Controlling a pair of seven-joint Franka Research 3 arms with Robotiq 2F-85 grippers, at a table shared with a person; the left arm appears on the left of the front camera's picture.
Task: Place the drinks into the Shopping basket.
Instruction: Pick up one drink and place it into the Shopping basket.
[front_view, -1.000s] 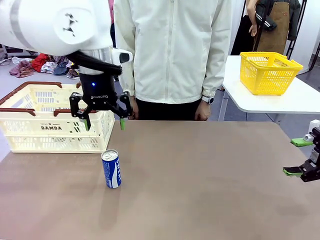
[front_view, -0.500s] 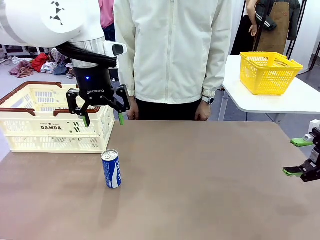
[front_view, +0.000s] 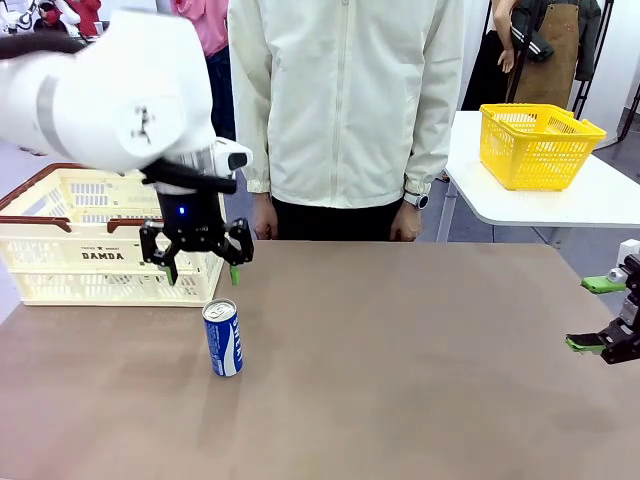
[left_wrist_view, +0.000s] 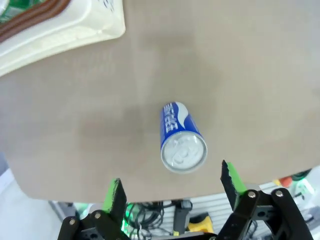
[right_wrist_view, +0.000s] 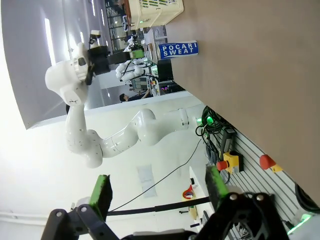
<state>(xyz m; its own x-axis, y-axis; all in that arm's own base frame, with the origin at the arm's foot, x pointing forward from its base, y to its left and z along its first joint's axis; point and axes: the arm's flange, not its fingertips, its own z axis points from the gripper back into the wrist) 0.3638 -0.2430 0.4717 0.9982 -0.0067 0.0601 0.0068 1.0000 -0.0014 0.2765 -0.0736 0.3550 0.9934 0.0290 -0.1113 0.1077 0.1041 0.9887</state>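
Blue can (front_view: 222, 337) upright on the table (front_view: 420, 380), in the left half, just off the near right corner of the Shopping basket (front_view: 90, 255), close to it but not touching. Silver top up, seen from above in the left wrist view (left_wrist_view: 183, 138), white lettering on the side. No other can on the bare tabletop; a strip of green inside the basket at the top left of the left wrist view, too cropped to identify.

Left gripper (front_view: 200, 270) above and a little behind the can, over the table beside the basket's right end, fingers spread wide, holding nothing. In its own camera (left_wrist_view: 172, 185) the can sits between the two green pads (left_wrist_view: 114, 194), slightly toward the right one.

Right gripper (front_view: 600, 315) at the table's right edge, well apart from can and basket, fingers wide apart (right_wrist_view: 157, 195), empty.

Person behind the far edge, hands (front_view: 404, 222) down at the sides, clear of the work.

Risks, judged from here: slim tall can, easy to tip if one pad arrives first, and the offset toward the right pad makes that likely. Descent close to the basket's corner could clip the brown rim (front_view: 60, 221). A grip too near the top could let the can swing or slip while lifted over the wall
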